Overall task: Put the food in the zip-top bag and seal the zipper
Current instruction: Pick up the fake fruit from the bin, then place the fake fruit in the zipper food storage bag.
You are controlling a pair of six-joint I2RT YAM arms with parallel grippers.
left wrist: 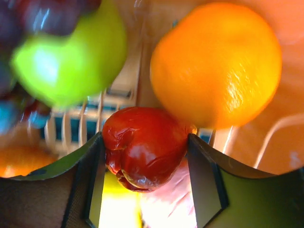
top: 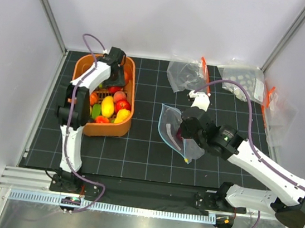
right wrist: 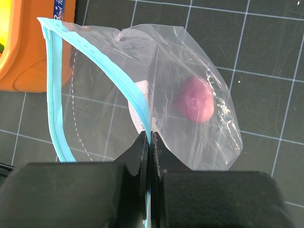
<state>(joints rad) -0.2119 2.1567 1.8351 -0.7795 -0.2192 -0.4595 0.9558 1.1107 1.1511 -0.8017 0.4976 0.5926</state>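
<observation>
The food lies in an orange basket (top: 86, 63) at the left: red, yellow, orange and green toy fruits (top: 108, 107). My left gripper (top: 115, 70) is down in the basket's far end. In the left wrist view its jaws (left wrist: 145, 142) press both sides of a glossy red toy fruit (left wrist: 142, 147), with an orange (left wrist: 216, 66), a green fruit (left wrist: 71, 57) and dark grapes (left wrist: 47, 14) beyond. The zip-top bag (top: 168, 126) hangs over mid-table. My right gripper (right wrist: 150, 140) is shut on its light-blue zipper (right wrist: 53, 85), mouth open. A pink-purple piece (right wrist: 194, 99) lies inside the bag (right wrist: 180, 57).
Clear bags with orange-red strips lie at the back right (top: 186, 73) (top: 246, 84). The basket's corner (right wrist: 14, 52) is close to the bag's mouth. Cage walls ring the black gridded mat (top: 135, 157).
</observation>
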